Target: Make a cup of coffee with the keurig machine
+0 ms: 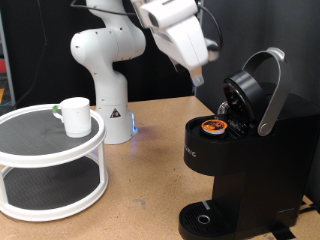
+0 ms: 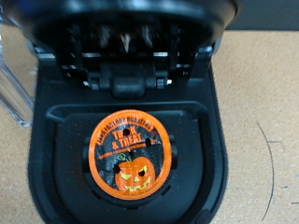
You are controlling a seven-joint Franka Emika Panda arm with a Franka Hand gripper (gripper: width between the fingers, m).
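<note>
The black keurig machine (image 1: 245, 165) stands at the exterior view's right with its lid (image 1: 245, 92) and silver-grey handle (image 1: 271, 90) raised. An orange-topped coffee pod (image 1: 212, 126) sits in the open chamber. The wrist view looks straight down on that pod (image 2: 133, 159), with a pumpkin print, seated in the keurig machine's (image 2: 56, 177) holder under the open lid. My gripper (image 1: 197, 76) hangs above and to the left of the open lid, touching nothing; its fingers do not show in the wrist view. The white cup (image 1: 74, 115) stands on a round shelf, far from the gripper.
A white two-tier round shelf (image 1: 40, 150) occupies the exterior view's left. The robot's white base (image 1: 110, 90) stands behind it on the wooden table (image 1: 150, 180). The machine's round drip tray (image 1: 203, 218) has nothing on it. A clear water tank (image 2: 11, 84) flanks the chamber.
</note>
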